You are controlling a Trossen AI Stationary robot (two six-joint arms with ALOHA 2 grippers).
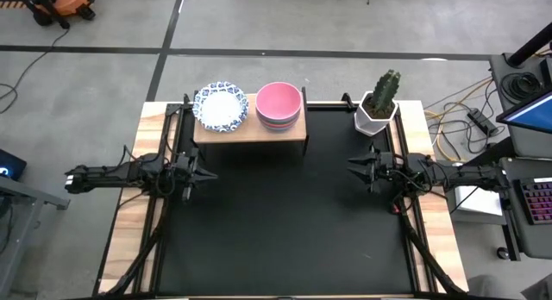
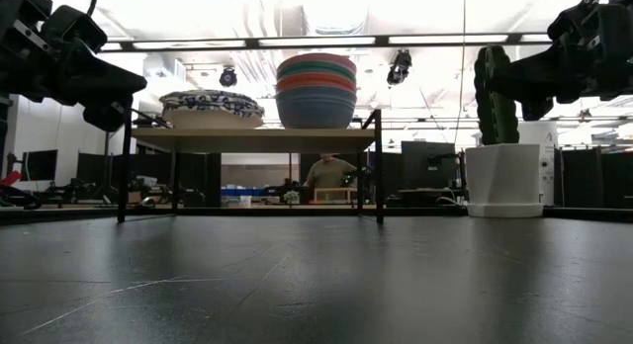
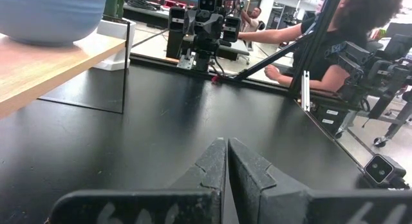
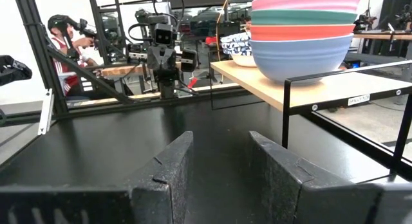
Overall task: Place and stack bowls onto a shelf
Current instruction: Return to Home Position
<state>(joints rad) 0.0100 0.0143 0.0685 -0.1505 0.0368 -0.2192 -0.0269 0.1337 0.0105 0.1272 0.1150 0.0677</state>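
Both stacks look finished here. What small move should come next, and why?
Probably shut the right hand and rest. The patterned bowls and the coloured stack, the only bowls in view, sit on the shelf; both arms hang at the sides of the black mat, clear of the shelf. The left hand is shut, the right one open.

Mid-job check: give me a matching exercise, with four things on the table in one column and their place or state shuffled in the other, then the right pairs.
Things:
1. patterned bowl stack
2. plain bowl stack, pink on top
3. left gripper
4. right gripper

Place or state:
A. open, at the right side of the black mat
B. on the left end of the shelf
C. shut, at the left side of the black mat
D. on the right end of the shelf

Pairs: 1-B, 2-D, 3-C, 4-A.
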